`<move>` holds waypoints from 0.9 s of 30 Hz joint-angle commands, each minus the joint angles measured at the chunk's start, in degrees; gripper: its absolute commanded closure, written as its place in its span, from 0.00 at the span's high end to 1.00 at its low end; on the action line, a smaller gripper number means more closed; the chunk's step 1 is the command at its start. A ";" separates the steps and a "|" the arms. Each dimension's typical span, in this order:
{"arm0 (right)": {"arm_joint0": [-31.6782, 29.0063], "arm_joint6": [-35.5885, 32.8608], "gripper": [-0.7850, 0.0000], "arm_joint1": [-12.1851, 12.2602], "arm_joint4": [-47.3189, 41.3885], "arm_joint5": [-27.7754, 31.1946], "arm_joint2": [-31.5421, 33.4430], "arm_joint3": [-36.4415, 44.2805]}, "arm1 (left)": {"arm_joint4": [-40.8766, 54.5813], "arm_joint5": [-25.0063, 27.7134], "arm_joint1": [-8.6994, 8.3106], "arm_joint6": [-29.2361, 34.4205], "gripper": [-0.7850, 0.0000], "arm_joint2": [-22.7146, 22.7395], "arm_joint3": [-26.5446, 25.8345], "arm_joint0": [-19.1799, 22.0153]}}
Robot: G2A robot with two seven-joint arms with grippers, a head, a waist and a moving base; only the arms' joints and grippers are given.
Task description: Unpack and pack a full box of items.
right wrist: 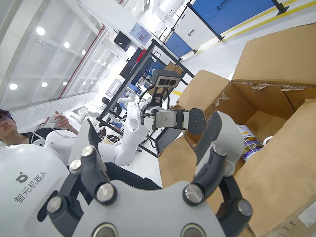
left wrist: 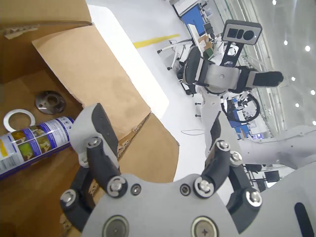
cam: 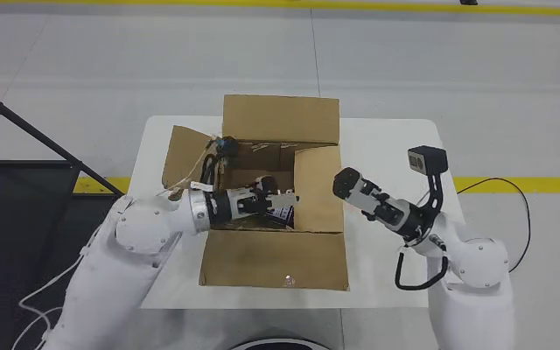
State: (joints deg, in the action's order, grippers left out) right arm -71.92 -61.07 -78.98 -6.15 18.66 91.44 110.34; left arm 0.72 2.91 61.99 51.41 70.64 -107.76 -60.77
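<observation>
L arm over open box

My box is matt brown cardboard, rough where the edges are torn. The can has a glossy printed label. The disc is dull dark metal and the ring smooth white. My left gripper has matt black pads.

worktop: white, rectangular | on it: open cardboard box, flaps spread, near its middle
</observation>
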 commanded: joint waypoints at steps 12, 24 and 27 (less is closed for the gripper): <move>0.76 -0.18 1.00 1.54 -2.70 2.15 0.43 -5.39 | 3.34 -1.80 1.96 0.27 1.00 -9.37 13.04 7.82; 3.00 0.90 1.00 2.60 -3.31 2.29 -2.11 -7.59 | 0.86 -4.69 2.15 1.47 1.00 -11.24 14.85 8.52; 3.25 1.26 1.00 2.84 -3.33 2.46 -2.73 -7.96 | 0.95 -4.70 2.26 1.07 1.00 -11.74 15.54 8.20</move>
State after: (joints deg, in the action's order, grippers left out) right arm -68.71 -59.91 -76.20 -9.47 21.10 88.84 102.47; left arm 1.66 -1.87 64.22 52.71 59.05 -92.44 -52.49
